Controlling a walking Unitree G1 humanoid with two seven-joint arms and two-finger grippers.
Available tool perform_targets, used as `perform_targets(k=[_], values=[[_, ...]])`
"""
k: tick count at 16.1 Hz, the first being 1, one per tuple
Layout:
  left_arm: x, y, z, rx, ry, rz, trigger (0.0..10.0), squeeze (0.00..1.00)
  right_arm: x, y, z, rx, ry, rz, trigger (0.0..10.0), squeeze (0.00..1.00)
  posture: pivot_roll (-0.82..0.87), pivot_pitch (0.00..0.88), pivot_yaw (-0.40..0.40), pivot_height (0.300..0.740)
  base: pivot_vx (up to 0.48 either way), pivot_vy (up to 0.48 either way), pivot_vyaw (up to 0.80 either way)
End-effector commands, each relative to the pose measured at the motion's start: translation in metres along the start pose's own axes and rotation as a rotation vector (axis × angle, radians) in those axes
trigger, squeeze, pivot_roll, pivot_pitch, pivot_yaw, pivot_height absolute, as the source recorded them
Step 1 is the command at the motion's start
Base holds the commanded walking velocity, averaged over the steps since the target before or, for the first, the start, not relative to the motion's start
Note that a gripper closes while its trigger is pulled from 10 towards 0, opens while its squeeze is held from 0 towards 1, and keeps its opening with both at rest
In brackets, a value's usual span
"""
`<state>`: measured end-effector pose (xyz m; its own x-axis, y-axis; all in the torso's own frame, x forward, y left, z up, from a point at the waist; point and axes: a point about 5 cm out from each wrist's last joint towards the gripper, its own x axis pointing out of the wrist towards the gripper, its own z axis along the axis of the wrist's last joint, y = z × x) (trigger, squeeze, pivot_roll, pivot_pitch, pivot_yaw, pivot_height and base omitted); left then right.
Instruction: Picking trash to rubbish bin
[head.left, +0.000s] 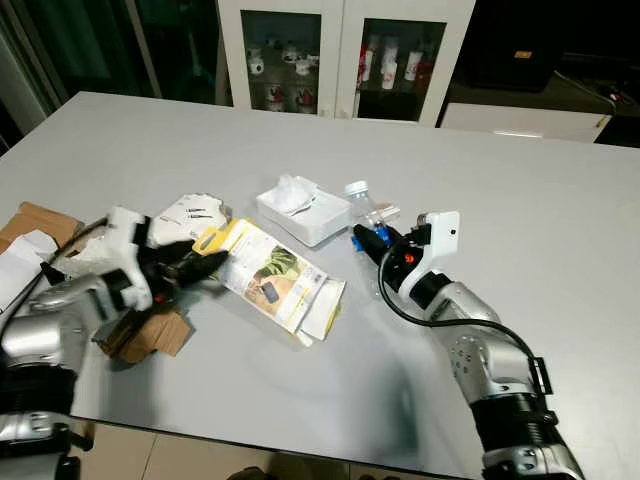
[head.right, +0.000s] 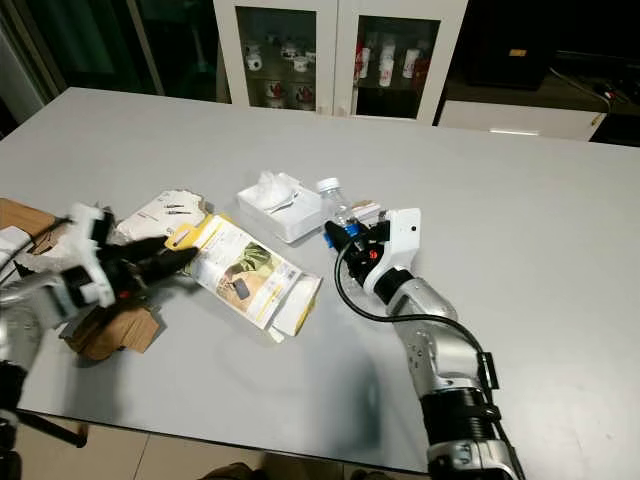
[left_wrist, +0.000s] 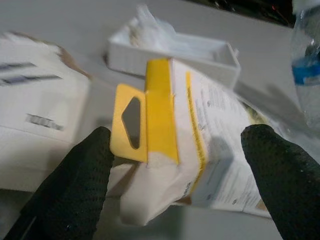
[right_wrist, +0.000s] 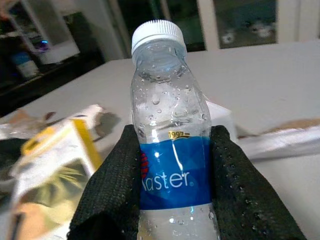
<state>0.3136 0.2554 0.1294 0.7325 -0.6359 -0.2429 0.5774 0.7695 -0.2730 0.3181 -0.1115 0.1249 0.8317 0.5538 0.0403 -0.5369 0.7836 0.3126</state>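
Observation:
A flat yellow-and-white printed package (head.left: 272, 275) lies on the grey table (head.left: 500, 180). My left gripper (head.left: 208, 266) is open at its yellow hanger-tab end; in the left wrist view the tab (left_wrist: 131, 122) sits between the two black fingers (left_wrist: 75, 185), which are spread wide and apart from it. A clear plastic bottle (right_wrist: 170, 150) with a white cap and blue label stands upright near the table's middle (head.left: 362, 205). My right gripper (head.left: 370, 240) is shut on its lower body, with black pads (right_wrist: 240, 190) pressed on both sides of the label.
A white tray (head.left: 325, 225) holding crumpled tissue sits just behind the package and beside the bottle. A white printed bag (head.left: 185, 215) and brown cardboard scraps (head.left: 150, 335) lie by my left arm. A glass-door cabinet (head.left: 345, 50) stands beyond the table's far edge.

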Motion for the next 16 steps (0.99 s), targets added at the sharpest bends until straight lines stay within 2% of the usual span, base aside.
perform_targets(k=[1,3,7,9,11,13,16], values=[[0.004,-0.002,0.002,0.030,0.019,-0.024,10.0,0.00,-0.002,0.004,0.001,0.001,0.006,0.047,10.0,0.00,0.03,0.049,-0.018,0.740,0.000,0.000,0.00],[0.008,-0.005,0.001,0.021,0.020,-0.065,10.0,0.00,-0.004,0.015,0.001,-0.012,0.012,0.136,10.0,0.00,0.03,0.051,-0.017,0.740,0.000,0.000,0.00],[0.010,-0.004,-0.001,0.015,0.035,-0.080,10.0,0.00,-0.006,0.016,0.000,-0.011,0.018,0.143,10.0,0.00,0.03,0.055,-0.015,0.740,0.000,0.000,0.00],[0.008,-0.001,-0.001,-0.017,0.025,-0.100,10.0,0.00,-0.009,0.017,0.000,-0.010,0.025,0.154,10.0,0.00,0.03,0.057,-0.015,0.740,0.000,0.000,0.00],[0.004,0.009,-0.012,-0.035,0.064,-0.037,10.0,0.00,-0.010,0.018,-0.001,-0.010,0.032,0.171,10.0,0.00,0.03,0.058,-0.015,0.740,0.000,0.000,0.00],[0.002,0.013,-0.017,-0.037,0.086,-0.013,10.0,0.00,-0.011,0.021,-0.001,-0.008,0.033,0.189,10.0,0.00,0.02,0.062,-0.012,0.740,0.000,0.000,0.00],[-0.001,0.027,-0.009,0.003,0.058,0.145,10.0,0.00,-0.013,0.024,-0.003,-0.014,0.045,0.212,10.0,0.00,0.03,0.064,-0.013,0.740,0.000,0.000,0.00]])
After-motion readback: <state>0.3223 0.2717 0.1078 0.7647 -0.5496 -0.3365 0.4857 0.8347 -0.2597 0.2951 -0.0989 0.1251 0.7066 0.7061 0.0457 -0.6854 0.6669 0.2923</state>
